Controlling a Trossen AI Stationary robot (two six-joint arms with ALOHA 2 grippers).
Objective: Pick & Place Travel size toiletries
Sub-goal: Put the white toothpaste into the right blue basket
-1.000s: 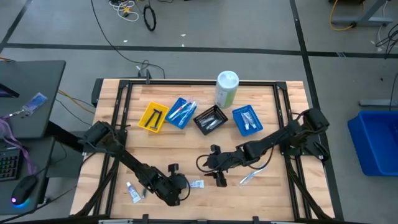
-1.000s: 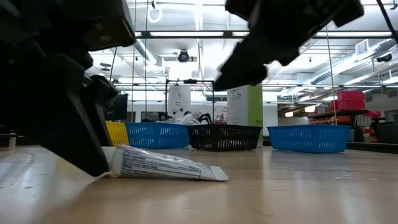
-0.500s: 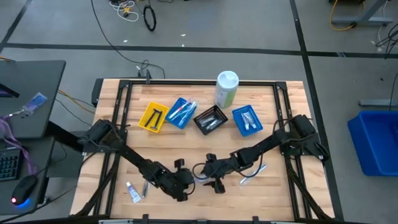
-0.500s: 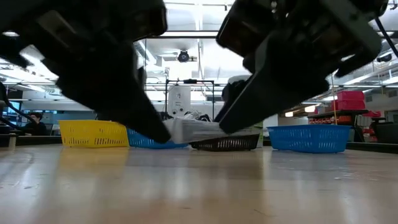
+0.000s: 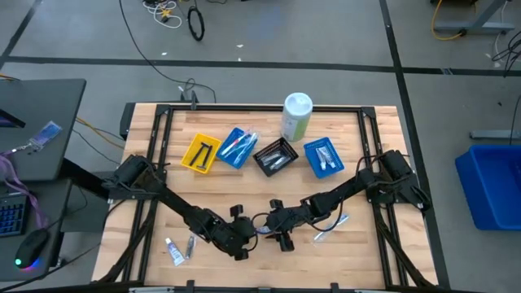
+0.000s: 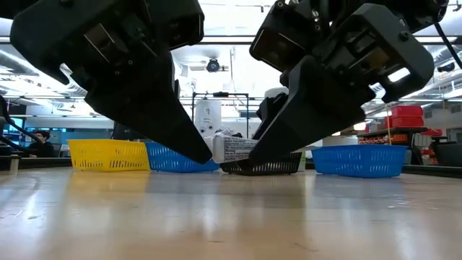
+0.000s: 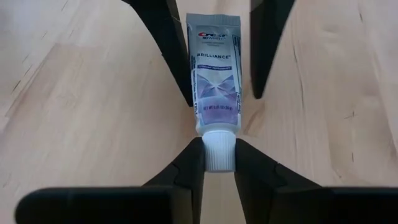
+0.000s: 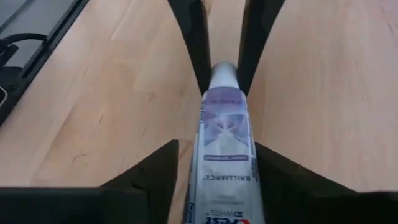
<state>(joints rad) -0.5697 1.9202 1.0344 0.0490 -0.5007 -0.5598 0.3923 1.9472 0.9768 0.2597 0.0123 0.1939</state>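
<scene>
The left gripper (image 7: 219, 163) is pinching the Crest toothpaste tube (image 7: 215, 81) by its cap, while the right gripper (image 8: 216, 168), fingers apart around the tube's flat end, is taking it; more toiletries are waiting on the table (image 5: 370, 252).

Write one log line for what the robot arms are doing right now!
left gripper: shut on toothpaste tube cap | right gripper: open around tube | handover above table

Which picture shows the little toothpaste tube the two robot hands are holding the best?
The left wrist view: the toothpaste tube shows whole, label readable, cap pinched by the left gripper. The right wrist view cuts it off, the low view shows only a sliver, and the high view hides it.
</scene>
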